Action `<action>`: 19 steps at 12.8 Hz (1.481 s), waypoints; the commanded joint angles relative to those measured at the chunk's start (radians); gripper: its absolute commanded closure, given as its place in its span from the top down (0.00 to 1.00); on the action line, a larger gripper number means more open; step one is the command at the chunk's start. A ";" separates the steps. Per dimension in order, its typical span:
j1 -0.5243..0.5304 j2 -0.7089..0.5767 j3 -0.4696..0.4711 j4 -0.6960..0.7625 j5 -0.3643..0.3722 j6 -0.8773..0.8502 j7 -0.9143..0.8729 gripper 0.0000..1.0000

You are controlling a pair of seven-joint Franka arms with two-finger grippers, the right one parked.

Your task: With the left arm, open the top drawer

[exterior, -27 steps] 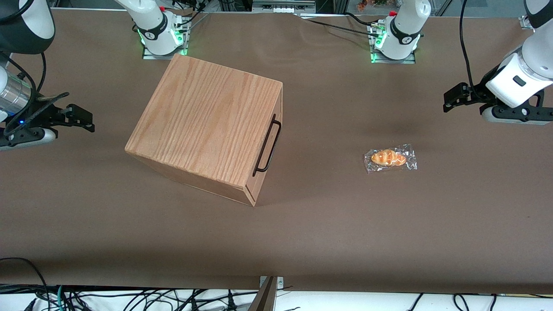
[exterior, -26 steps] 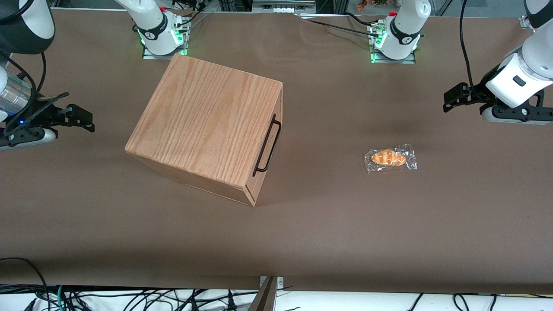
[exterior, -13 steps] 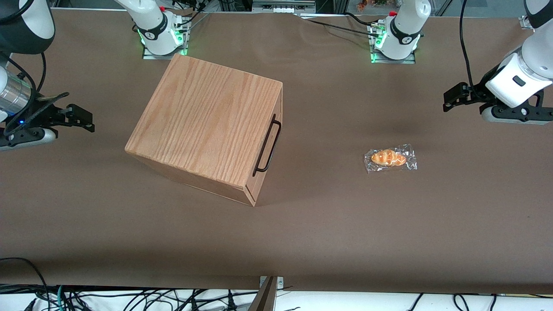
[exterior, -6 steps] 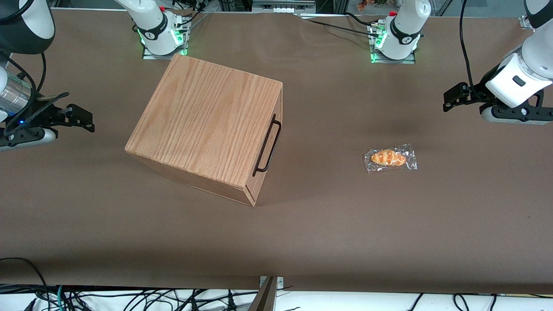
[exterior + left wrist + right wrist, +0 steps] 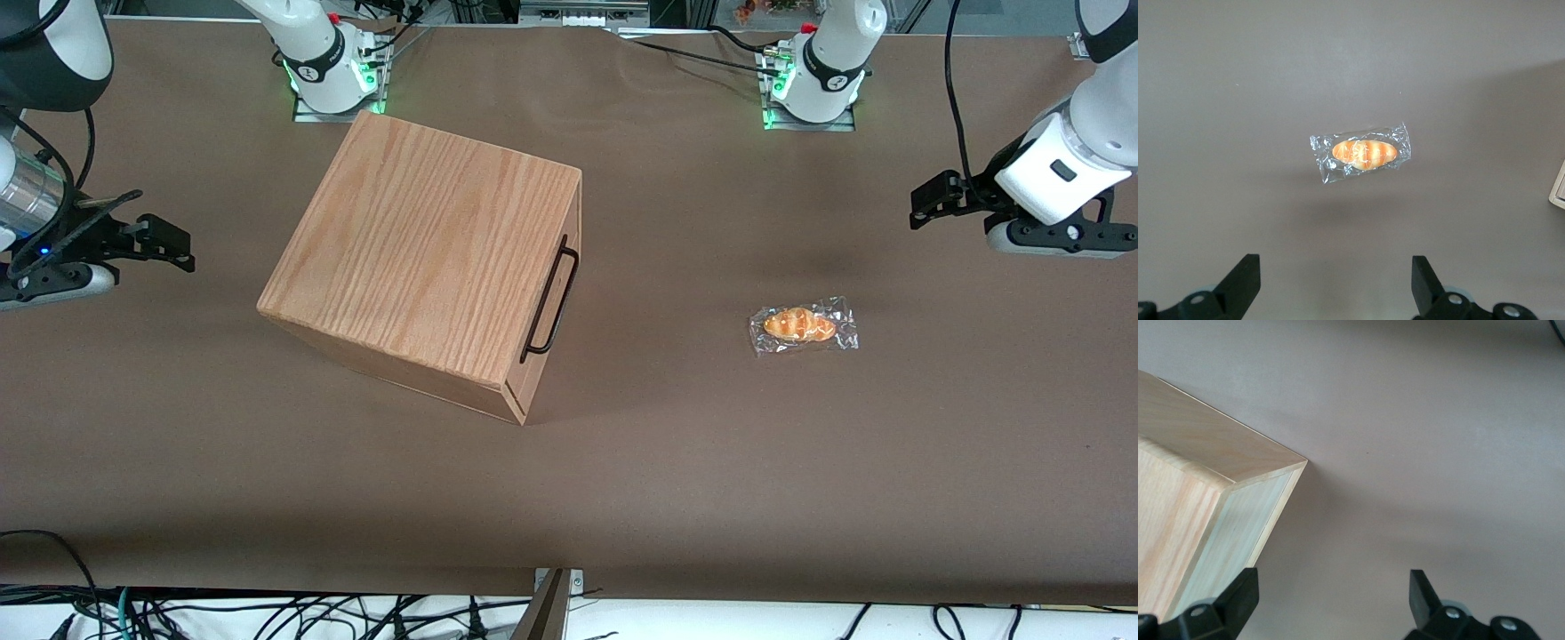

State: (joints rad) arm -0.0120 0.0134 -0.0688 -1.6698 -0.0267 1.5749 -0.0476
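A: In the front view we see our left arm high at the working arm's end of the surface, its pincer well apart from the wooden box. The top drawer looks shut, its black bar handle close against the box front.

B: And a wrapped bun lies on the surface between the pincer and that handle.

A: In the left wrist view we look straight down on the wrapped bun, with the 2 fingers of the pincer spread wide, holding nothing.

B: What worries us is a low approach dragging the bun along. Coming in askew could also let the thin bar slip out, or the pull could slide the whole box.

A: The right wrist view adds only 1 box corner.
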 commanded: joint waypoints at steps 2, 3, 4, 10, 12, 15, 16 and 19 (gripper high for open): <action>-0.017 0.039 -0.025 0.042 -0.009 -0.029 0.012 1.00; -0.038 0.040 -0.037 0.047 -0.022 -0.027 0.003 1.00; -0.057 0.065 -0.042 0.059 -0.039 -0.026 0.006 1.00; -0.229 0.406 -0.043 0.384 -0.212 -0.003 -0.087 1.00; -0.293 0.468 -0.043 0.439 -0.222 0.055 -0.089 1.00; -0.353 0.522 -0.043 0.430 -0.329 0.161 -0.087 1.00; -0.385 0.540 -0.042 0.435 -0.350 0.190 -0.089 1.00; -0.436 0.575 -0.042 0.426 -0.345 0.328 -0.086 1.00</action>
State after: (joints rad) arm -0.4209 0.5479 -0.1224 -1.2833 -0.3553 1.8593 -0.1328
